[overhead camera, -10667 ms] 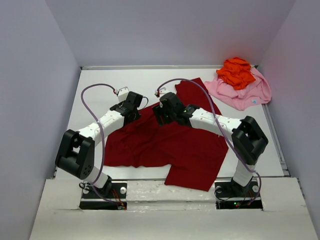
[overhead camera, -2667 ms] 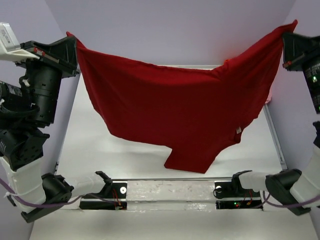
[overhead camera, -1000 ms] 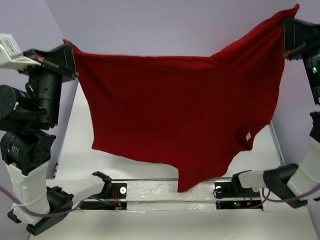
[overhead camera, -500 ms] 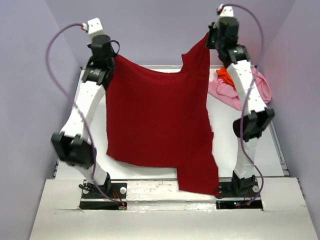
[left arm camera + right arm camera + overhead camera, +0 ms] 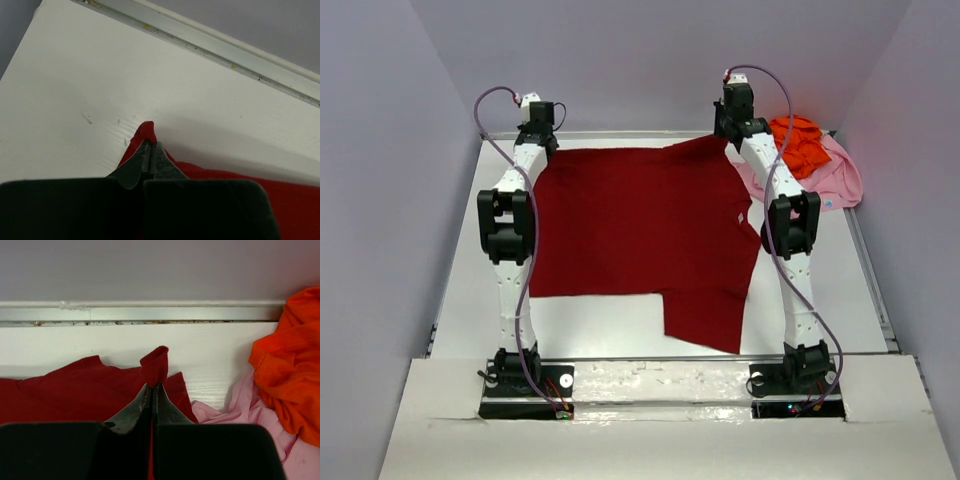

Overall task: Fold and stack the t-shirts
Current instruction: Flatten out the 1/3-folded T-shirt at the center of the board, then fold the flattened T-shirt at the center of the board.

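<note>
The dark red t-shirt [image 5: 640, 235] is lying spread flat on the table [image 5: 610, 322], its far edge running just short of the metal rail [image 5: 620, 134] at the back. The left gripper [image 5: 150, 152] is pinching the shirt's far left corner, jaws closed, close to the rail. The right gripper [image 5: 152, 390] is clamping the far right corner likewise, a fold of cloth standing above its tips. Just beside that corner, also near the rail, the light pink t-shirt [image 5: 825, 185] is lying crumpled with the bright orange t-shirt [image 5: 798, 143] bunched on top.
</note>
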